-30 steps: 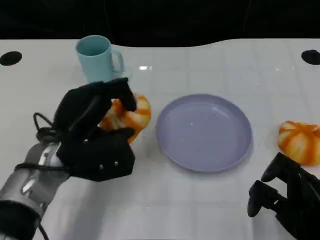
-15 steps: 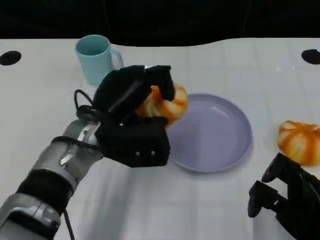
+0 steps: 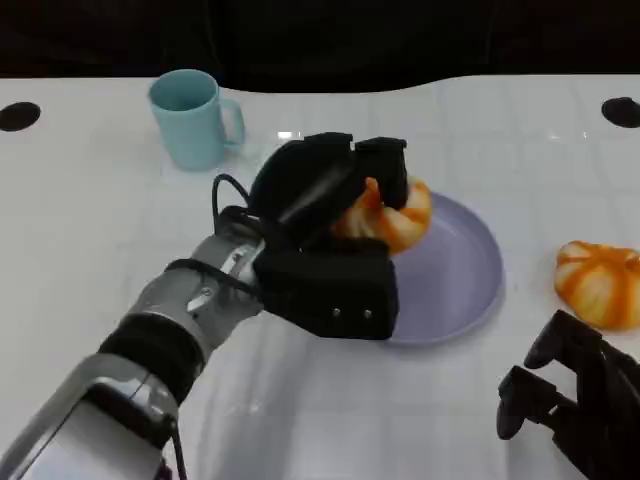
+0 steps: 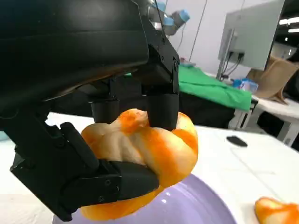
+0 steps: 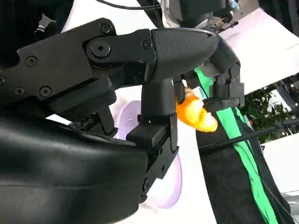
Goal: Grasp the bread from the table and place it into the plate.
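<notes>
Over the plate's (image 3: pixel 470 290) ten-o'clock rim I have the bread (image 3: pixel 385 215) pinched in my left hand (image 3: pixel 335 255), clear of the surface. Right hand (image 3: pixel 585 400) idles, fingers curled (empty). Releasing here risks it rolling off onto the table.

Orange-white bread (image 3: pixel 392 218) gripped above lavender plate's (image 3: pixel 470 290) left rim

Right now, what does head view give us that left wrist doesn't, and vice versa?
Head view alone: the teal mug at the table's far left, and the right hand low at the near right. Left wrist alone: a monitor and green-covered surface beyond the table. Both: the left hand gripping the bread above the purple plate, plus a second bread.
</notes>
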Motion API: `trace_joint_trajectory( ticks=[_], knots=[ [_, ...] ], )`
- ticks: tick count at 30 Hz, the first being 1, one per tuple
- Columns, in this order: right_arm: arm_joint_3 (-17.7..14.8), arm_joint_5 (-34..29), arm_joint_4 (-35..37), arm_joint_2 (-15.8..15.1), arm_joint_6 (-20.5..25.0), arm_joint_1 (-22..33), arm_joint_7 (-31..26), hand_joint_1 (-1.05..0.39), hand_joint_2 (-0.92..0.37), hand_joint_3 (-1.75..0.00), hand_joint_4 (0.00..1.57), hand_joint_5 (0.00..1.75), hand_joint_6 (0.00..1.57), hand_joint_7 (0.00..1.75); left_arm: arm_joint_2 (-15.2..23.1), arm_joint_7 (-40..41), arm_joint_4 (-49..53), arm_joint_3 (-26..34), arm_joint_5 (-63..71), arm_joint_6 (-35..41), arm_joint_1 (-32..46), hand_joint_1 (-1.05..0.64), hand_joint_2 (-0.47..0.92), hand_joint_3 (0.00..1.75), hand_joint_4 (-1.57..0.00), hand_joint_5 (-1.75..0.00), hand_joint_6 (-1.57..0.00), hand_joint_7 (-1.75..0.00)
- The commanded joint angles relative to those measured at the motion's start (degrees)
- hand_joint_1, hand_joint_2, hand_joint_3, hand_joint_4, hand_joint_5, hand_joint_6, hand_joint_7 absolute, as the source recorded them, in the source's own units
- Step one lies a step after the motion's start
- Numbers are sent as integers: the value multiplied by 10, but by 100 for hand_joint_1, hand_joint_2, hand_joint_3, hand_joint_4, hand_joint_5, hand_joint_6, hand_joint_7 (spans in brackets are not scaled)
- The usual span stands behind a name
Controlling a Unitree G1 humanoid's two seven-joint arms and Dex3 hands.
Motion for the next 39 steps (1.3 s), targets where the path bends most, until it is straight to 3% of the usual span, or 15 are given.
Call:
trace_joint_trajectory(
  ticks=[1,8,9,10,12,14,17,21,24,28,33,39],
  knots=[
    [-5,4,-8,-6,-4,5,3,-59,-92,-36,73,175,57,162,-9,2,19,-9,2,-2,-25,-22,50,113,-89,-175,-67,-175],
    [-2,2,-14,-8,1,7,1,-59,-92,-38,73,175,57,163,-25,26,60,-29,16,-5,-43,-20,53,106,-89,-175,-67,-175],
    [-1,2,-15,-7,0,8,2,-59,-92,-38,73,175,57,163,-25,-8,68,-23,2,-9,-47,-20,53,106,-89,-175,-67,-175],
    [-1,3,-16,-5,-1,8,1,-59,-92,-38,73,175,57,163,-24,-38,75,-20,-9,-13,-50,-22,60,98,-80,-164,-65,-144],
    [0,3,-16,-3,-4,9,1,-58,-92,-39,73,175,56,163,-20,-88,83,-16,-25,-16,-54,-24,73,72,-73,-150,-66,-102],
    [0,3,-17,-3,-1,9,-1,-59,-92,-38,73,175,57,163,-13,-126,88,-20,-29,-21,-58,-32,88,44,-53,-115,-52,-57],
    [0,3,-16,-3,-3,9,0,-58,-92,-36,73,175,58,162,-7,-160,86,-25,-27,-19,-62,-44,92,37,-25,-82,-34,-30],
    [0,1,-17,-3,-5,10,-1,-58,-92,-37,73,175,58,162,-2,-198,73,-25,-28,-11,-63,-68,92,42,-3,-54,-18,-15],
    [0,0,-16,-3,-7,9,1,-59,-92,-37,73,175,58,162,2,-209,67,-23,-30,-14,-61,-73,92,44,0,-49,-15,-12],
    [-1,5,-14,-2,-4,9,2,-59,-92,-38,72,175,57,162,12,-220,57,-21,-34,-27,-54,-90,92,44,0,-24,-11,-9],
    [0,2,-12,-4,-10,8,6,-59,-92,-38,72,175,58,161,27,-231,42,-15,-43,-49,-48,-97,92,48,0,-15,-9,-8],
    [0,-1,-13,-3,-10,8,2,-59,-92,-37,73,175,59,161,56,-263,-4,3,-75,-74,-23,-95,92,47,-2,-16,-11,-9]
  ],
)
